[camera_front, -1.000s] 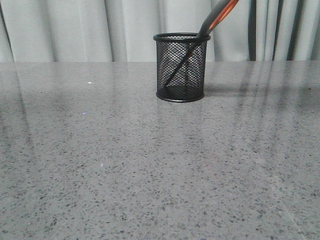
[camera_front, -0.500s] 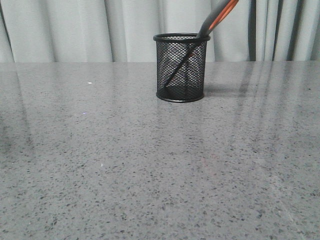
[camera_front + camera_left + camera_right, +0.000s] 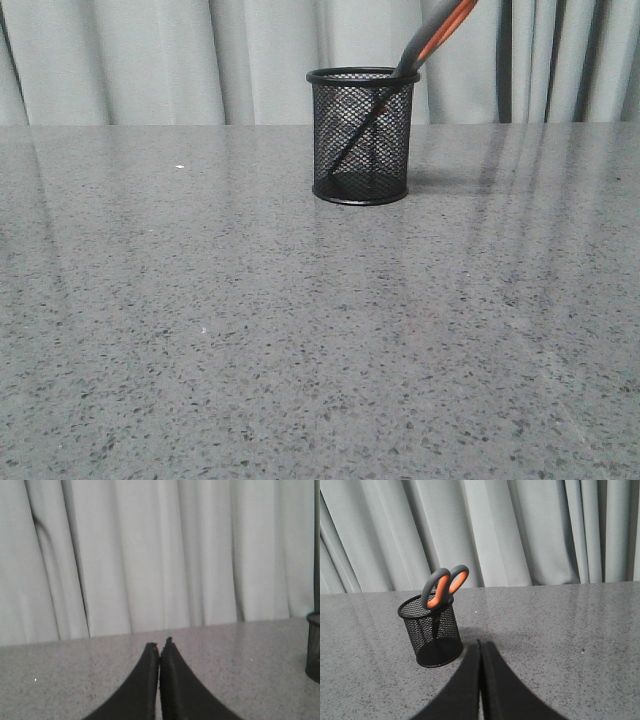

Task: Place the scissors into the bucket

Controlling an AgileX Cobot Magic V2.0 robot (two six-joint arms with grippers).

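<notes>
Only the grippers moved lately: scissors (image 3: pixel 436 35) resting in bucket (image 3: pixel 361 136) near far edge; left gripper (image 3: pixel 160 645) and right gripper (image 3: pixel 480 642) closed, empty. Seemingly done.

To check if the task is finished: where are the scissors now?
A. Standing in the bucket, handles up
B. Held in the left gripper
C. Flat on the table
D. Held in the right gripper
A: the scissors lean inside the bucket, handles above its rim, blades down.
</notes>
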